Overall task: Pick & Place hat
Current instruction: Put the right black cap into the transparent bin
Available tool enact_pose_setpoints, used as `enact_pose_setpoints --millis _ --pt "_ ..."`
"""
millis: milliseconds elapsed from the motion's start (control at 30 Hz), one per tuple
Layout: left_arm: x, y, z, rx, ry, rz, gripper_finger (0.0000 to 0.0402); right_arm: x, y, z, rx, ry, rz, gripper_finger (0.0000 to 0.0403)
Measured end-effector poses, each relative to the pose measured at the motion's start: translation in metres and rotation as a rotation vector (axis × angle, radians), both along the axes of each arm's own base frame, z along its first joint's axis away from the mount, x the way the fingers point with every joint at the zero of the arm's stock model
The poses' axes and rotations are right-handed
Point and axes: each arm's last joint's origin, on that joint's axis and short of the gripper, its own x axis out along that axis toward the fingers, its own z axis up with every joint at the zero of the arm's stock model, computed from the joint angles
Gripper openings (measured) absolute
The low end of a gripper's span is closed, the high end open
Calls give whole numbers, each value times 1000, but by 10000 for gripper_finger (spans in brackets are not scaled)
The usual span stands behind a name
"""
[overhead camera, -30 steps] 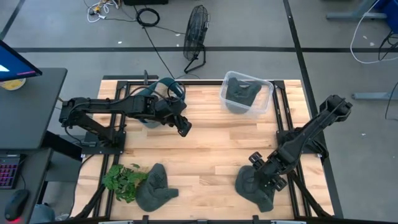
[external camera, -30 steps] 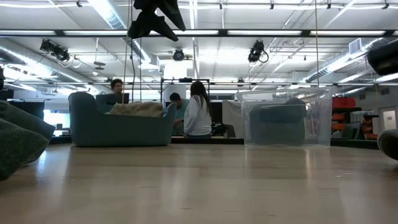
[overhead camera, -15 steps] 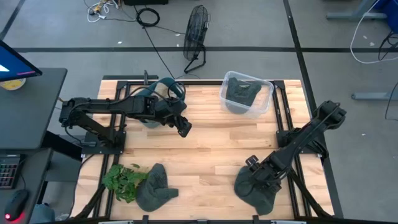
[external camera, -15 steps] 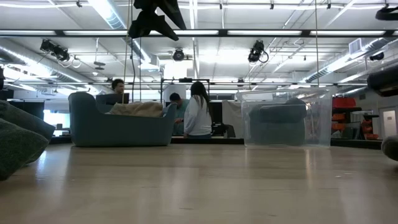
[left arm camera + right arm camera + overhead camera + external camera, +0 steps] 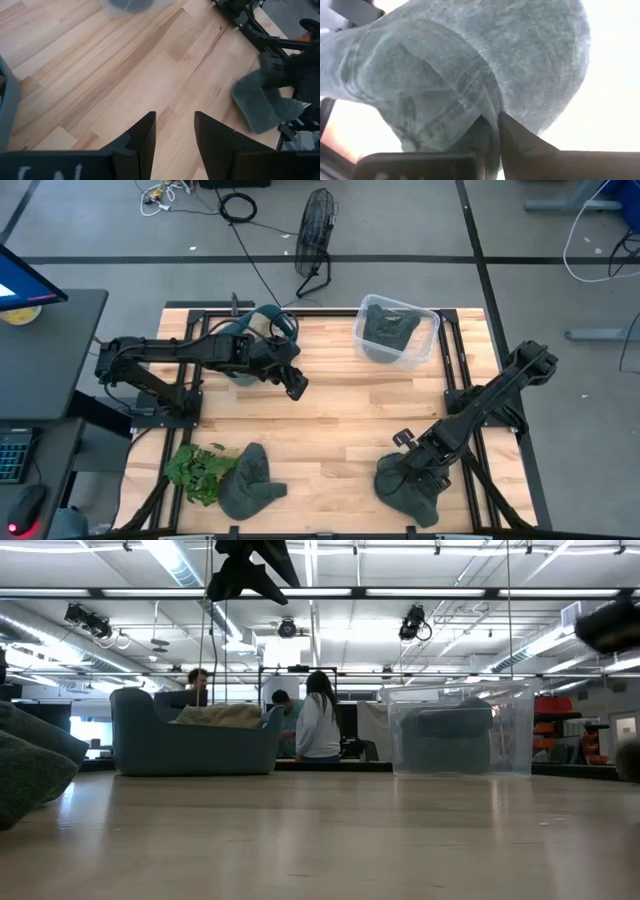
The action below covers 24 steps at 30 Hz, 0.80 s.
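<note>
A grey hat (image 5: 402,488) lies on the wooden table near its near right corner, and it fills the right wrist view (image 5: 470,65). My right gripper (image 5: 410,464) is down on this hat and shut on its cloth. A second grey hat (image 5: 250,482) rests flat at the near left. A third hat (image 5: 388,328) sits inside the clear bin (image 5: 432,340) at the far edge. My left gripper (image 5: 295,386) hangs open above the table's far left part, with nothing between its fingers (image 5: 172,135). My right gripper pinches a raised fold of the hat's cloth (image 5: 487,107) between its two fingers (image 5: 520,145). It comes down at a slant from the table's far right side. The rest of the hat lies on the table.
A green leafy bunch (image 5: 195,468) lies beside the near-left hat. A blue tub (image 5: 262,326) stands at the far left under my left arm. Bare wood stretches across the middle of the table (image 5: 340,420). People sit in the room beyond the table.
My right gripper has shifted a little toward the table's near left, still at the near-right hat. My left arm has kept still.
</note>
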Motion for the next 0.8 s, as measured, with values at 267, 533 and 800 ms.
enact_pose_setpoints --millis 267,533,800 --pt "0 0 0 -18 -7 18 138 14 5 77 -168 -160 177 11" --pt "2 -3 2 -18 -36 8 138 14 -16 138 -533 -274 258 7" --pt "5 -11 5 -18 -77 -18 138 17 -48 168 -895 -327 255 6"
